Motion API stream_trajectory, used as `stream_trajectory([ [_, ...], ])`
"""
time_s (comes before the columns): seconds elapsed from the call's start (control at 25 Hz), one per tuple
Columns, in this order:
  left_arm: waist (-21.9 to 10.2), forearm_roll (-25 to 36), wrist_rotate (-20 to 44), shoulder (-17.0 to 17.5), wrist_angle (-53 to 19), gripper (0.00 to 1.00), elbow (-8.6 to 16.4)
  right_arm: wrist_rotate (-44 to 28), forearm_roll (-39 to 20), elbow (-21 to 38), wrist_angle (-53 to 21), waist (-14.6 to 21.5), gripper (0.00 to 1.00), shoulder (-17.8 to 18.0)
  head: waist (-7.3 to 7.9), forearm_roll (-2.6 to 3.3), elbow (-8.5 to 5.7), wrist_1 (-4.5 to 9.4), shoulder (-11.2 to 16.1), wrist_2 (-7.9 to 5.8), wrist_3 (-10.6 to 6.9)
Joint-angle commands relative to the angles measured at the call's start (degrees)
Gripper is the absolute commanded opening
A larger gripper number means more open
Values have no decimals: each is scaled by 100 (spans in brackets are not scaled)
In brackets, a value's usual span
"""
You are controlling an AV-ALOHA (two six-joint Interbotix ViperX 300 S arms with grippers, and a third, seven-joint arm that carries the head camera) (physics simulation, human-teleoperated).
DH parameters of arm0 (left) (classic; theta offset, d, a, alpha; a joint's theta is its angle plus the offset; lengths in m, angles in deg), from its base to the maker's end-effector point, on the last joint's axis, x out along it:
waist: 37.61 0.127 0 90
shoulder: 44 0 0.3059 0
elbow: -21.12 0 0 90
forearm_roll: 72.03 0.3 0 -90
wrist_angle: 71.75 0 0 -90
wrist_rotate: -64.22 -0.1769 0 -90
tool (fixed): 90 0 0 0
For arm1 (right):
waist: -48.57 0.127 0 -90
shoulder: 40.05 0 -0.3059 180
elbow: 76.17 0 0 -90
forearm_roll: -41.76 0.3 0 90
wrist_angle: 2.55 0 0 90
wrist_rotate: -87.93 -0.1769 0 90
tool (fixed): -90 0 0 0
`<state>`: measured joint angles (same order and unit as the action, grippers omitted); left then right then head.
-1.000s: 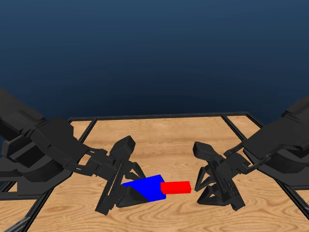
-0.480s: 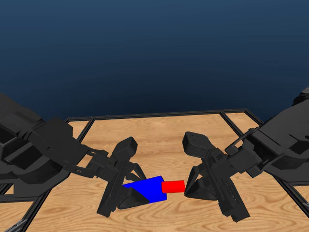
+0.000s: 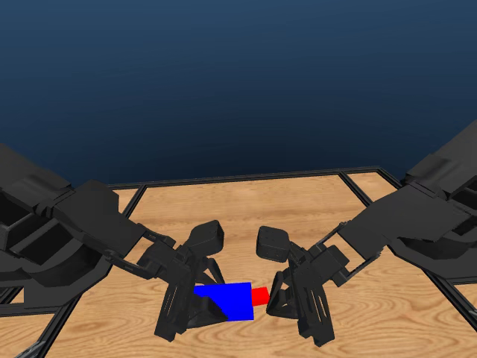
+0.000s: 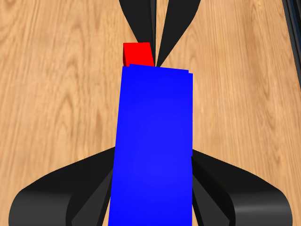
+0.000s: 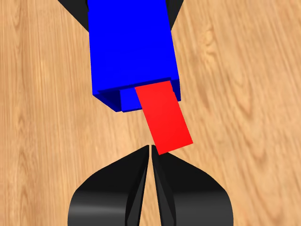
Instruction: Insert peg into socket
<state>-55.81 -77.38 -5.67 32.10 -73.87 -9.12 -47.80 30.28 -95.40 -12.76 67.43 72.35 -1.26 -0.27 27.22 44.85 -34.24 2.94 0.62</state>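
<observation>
**Red peg partly seated in blue socket between two grippers**

In the head view, the bright-blue rectangular socket block (image 3: 229, 300) is seen low at the middle, gripped by the black left gripper (image 3: 195, 307), whose jaws are closed against the block's two long sides. In the left wrist view the same block (image 4: 153, 146) is seen filling the gap between those jaws, raised above the wooden desk (image 4: 56, 103).

The thin bright-red peg bar (image 3: 260, 296) is seen projecting from the socket's end toward the black right gripper (image 3: 287, 302). In the right wrist view the peg (image 5: 163, 117) is shown with its far end inside the socket's open mouth (image 5: 133, 52), slightly skewed to the block's axis. The right jaws are seen drawn almost together, a narrow slit left between them; their tips lie just beside the peg's near end, and whether it is pinched cannot be told.

Beyond, the desk's dark frame (image 3: 246, 179) is seen.
</observation>
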Motion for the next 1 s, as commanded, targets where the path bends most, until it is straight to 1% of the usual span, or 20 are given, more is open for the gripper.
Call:
stream_trajectory([
  [0.04, -99, 188, 142, 226, 9, 0, 285, 400, 262, 258, 617, -212, 0, 73, 31, -4, -27, -55, -114, -9, -42],
  [0.12, -117, 253, 241, 204, -96, 0, 323, 548, 372, 310, 704, -203, 0, 169, 42, -5, -11, -53, -148, -15, -59],
  [0.16, -199, 501, 460, 124, -308, 0, 337, 624, 424, 286, 705, -206, 0, 217, 47, -5, -4, -48, -161, -23, -60],
  [0.2, -141, 510, 575, 107, -261, 0, 336, 599, 400, 366, 724, -194, 0, 224, 50, -6, 9, -44, -177, -21, -62],
  [0.32, -172, 719, 852, 95, -384, 0, 407, 943, 607, 517, 932, -185, 0, 316, 45, -2, 29, -28, -218, -32, -73],
  [0.36, -187, 784, 945, 104, -421, 0, 445, 977, 591, 570, 837, -178, 0, 361, 45, -1, 36, -30, -235, -35, -72],
  [0.4, -163, 725, 895, 63, -418, 0, 415, 885, 491, 639, 759, -168, 0, 322, 45, 0, 42, -32, -250, -38, -70],
  [0.48, -210, 779, 978, 107, -451, 0, 479, 1131, 633, 683, 839, -122, 0, 374, 43, 1, 51, -28, -271, -43, -64],
  [0.52, -241, 1032, 1195, 61, -758, 0, 532, 1164, 650, 748, 812, -162, 0, 373, 38, 4, 56, -22, -284, -50, -56],
  [0.56, -252, 948, 1190, 43, -581, 0, 449, 1225, 669, 755, 834, -162, 0, 376, 31, 7, 61, -19, -296, -52, -51],
  [0.64, -274, 1085, 1384, 83, -614, 0, 532, 1361, 786, 778, 839, -190, 0, 360, 16, 13, 64, -24, -308, -60, -45],
  [0.68, -206, 1115, 1438, 63, -682, 0, 526, 1368, 801, 728, 827, -175, 0, 372, 8, 15, 63, -27, -314, -60, -44],
  [0.72, -279, 1113, 1405, 35, -695, 0, 477, 1270, 770, 686, 804, -164, 0, 356, 3, 17, 60, -34, -318, -63, -37],
  [0.76, -302, 1204, 1523, 120, -734, 0, 552, 1220, 819, 584, 810, -153, 0, 322, 3, 17, 55, -41, -318, -63, -26],
  [0.8, -326, 1349, 1709, 163, -829, 0, 569, 1218, 939, 395, 953, -153, 0, 255, 5, 15, 49, -43, -319, -60, -22],
  [0.84, -302, 1291, 1627, 195, -758, 0, 522, 1172, 1052, 80, 1082, -158, 0, 215, 9, 14, 41, -49, -319, -61, -18],
  [0.88, -308, 1321, 1720, 231, -582, 0, 448, 1176, 1167, -97, 1196, -204, 0, 170, 12, 13, 37, -53, -318, -63, -14],
  [0.92, -312, 1289, 1701, 237, -615, 0, 393, 1189, 1356, -380, 1492, -160, 0, 34, 15, 13, 26, -63, -313, -65, -10],
  [0.96, -276, 1328, 1714, 288, -457, 0, 419, 1396, 1630, -733, 1972, -133, 0, -124, 14, 14, 14, -75, -306, -76, -5],
  [1.0, -283, 1259, 1718, 257, -326, 0, 266, 1546, 1943, -882, 2621, -78, 0, -299, 12, 16, 2, -88, -296, -84, 0],
])
